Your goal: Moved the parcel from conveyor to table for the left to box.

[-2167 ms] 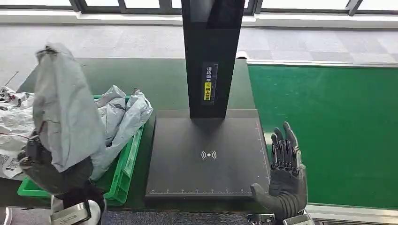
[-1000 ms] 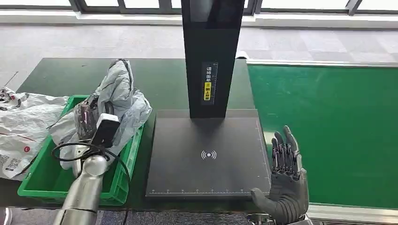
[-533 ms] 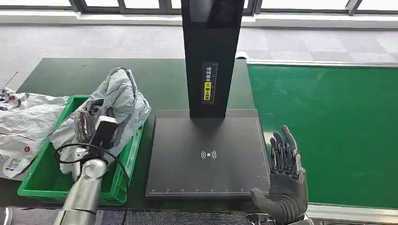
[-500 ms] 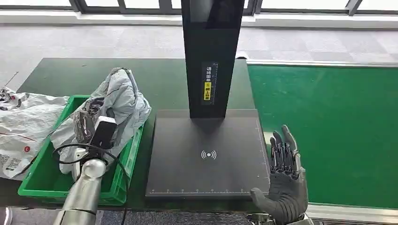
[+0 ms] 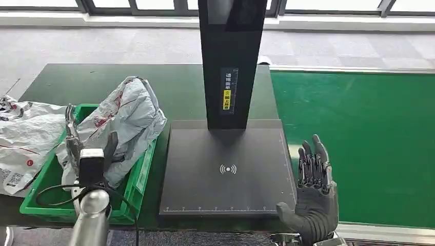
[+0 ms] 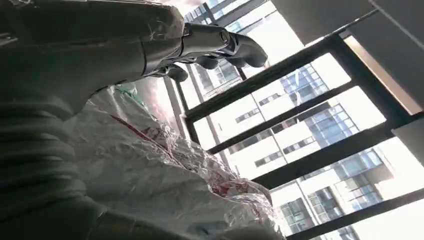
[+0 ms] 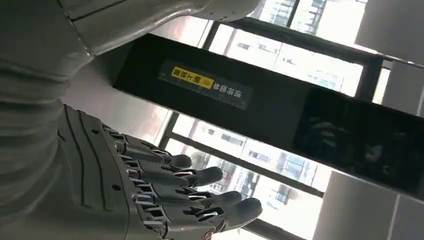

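beside left robot hand [image 5: 84, 148]: parcel [image 5: 125, 115]

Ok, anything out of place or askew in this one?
Yes: the grey parcels are heaped above the rim of the green crate, one drooping over its side toward the scanner plate. More crumpled bags lie outside the crate. Left hand is open; right hand is open, holding nothing.

Parcel in the crate, scanner at centre, conveyor to the right.

The parcel [image 5: 125, 120] lay in the crate [image 5: 134, 184] at the table's [image 5: 174, 84] left, another bag [image 5: 23, 136] further left. The scanner plate [image 5: 225, 174] sat beside the crate, its post [image 5: 232, 56] behind. The conveyor [image 5: 369, 133] ran along the right, with the right hand [image 5: 313, 197] between it and the plate.
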Controlling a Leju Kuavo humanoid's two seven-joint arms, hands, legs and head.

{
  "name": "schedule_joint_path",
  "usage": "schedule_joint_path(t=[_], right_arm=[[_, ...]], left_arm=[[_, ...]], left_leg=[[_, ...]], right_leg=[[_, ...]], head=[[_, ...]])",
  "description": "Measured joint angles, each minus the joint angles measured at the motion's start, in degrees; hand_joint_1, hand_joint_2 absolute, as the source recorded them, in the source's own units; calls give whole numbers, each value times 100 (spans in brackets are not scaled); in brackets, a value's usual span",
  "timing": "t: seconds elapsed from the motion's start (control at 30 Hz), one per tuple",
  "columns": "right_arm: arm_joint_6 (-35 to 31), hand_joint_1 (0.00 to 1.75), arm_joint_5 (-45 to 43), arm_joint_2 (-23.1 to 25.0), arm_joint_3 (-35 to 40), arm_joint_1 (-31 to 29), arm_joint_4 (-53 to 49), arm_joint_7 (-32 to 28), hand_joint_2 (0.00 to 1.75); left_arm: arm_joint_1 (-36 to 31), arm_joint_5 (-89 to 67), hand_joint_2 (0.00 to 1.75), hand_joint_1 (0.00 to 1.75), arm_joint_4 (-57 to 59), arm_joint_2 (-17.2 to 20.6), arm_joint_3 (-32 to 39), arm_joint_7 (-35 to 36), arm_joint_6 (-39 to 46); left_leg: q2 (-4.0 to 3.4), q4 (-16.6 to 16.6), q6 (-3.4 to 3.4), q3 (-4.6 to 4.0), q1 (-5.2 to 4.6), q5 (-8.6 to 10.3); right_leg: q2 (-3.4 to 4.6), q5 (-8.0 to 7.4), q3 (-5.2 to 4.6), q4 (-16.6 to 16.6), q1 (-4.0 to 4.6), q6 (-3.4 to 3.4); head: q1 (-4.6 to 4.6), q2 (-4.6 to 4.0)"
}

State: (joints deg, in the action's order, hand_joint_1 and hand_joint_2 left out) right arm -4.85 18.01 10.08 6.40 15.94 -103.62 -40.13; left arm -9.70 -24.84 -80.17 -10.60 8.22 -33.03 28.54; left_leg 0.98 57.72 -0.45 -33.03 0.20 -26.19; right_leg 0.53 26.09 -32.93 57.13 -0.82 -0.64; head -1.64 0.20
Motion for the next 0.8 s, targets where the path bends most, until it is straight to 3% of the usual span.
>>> schedule_joint_path(t=[0.2,0.4,0.73,0.8], right_arm=[[-190,0,-138,-26,22,-14,-2,0,175],[-372,0,-401,-135,72,133,-179,0,175],[-293,0,-516,-240,129,216,-302,0,175],[-240,0,-496,-240,142,219,-297,0,175]], left_arm=[[410,705,0,0,-190,-274,0,-666,-100],[998,1367,0,0,-483,-540,-111,-688,-748],[1309,1368,0,0,-953,-625,-251,-714,-816],[1355,1737,0,0,-1007,-623,-369,-714,-1374]], left_leg=[[4,-1,7,25,-4,-6],[-1,-1,11,19,-2,-9],[-3,-1,6,10,-1,-6],[-2,-1,6,9,-2,-6]], right_leg=[[-7,15,28,-2,-4,-4],[-6,6,17,-3,0,-5],[-3,3,3,-3,1,-1],[-2,4,4,-3,0,-1]], head=[[0,0],[2,0],[2,0],[2,0]])
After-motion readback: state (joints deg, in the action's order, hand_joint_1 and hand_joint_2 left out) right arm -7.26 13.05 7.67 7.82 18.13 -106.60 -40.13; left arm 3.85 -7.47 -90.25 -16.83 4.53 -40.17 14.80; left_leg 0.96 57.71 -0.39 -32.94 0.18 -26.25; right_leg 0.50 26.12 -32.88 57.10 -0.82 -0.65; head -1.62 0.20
